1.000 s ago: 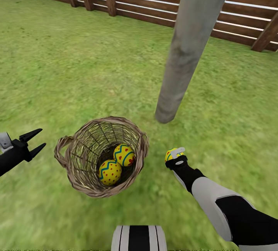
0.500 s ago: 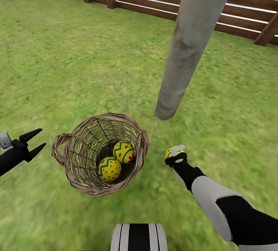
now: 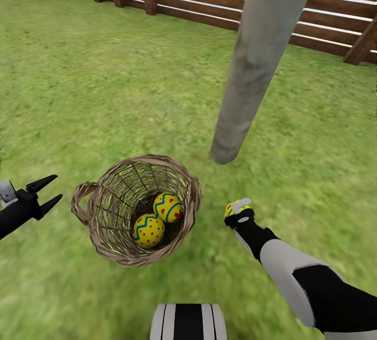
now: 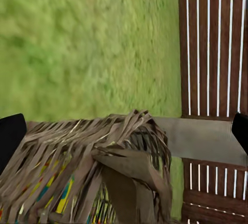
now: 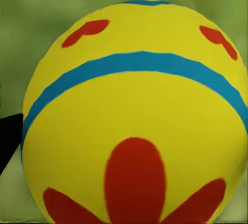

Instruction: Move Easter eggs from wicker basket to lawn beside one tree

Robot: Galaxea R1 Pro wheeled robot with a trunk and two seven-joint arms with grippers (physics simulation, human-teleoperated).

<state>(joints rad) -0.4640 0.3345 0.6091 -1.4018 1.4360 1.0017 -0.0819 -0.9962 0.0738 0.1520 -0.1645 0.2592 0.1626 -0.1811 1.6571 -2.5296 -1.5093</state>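
Looking down from the head view, the wicker basket (image 3: 137, 209) sat on the lawn (image 3: 104, 83) holding 2 Easter eggs (image 3: 158, 217), the tree (image 3: 256, 63) trunk just beyond, a wooden fence (image 3: 209, 0) behind. The left gripper (image 3: 48, 194) hung spread beside the basket; the right gripper (image 3: 236, 209) clasped a 3rd egg (image 3: 231, 208). The left wrist view showed basket weave (image 4: 88, 167). The right wrist view showed that egg (image 5: 134, 115) close up.

Left gripper (image 3: 51, 194) held out low with fingers (image 3: 43, 183) spread apart, right gripper (image 3: 236, 209) reaching forward and down, squeezing an egg (image 5: 134, 115).

Head looks down; wrists close; basket (image 3: 137, 209) shared
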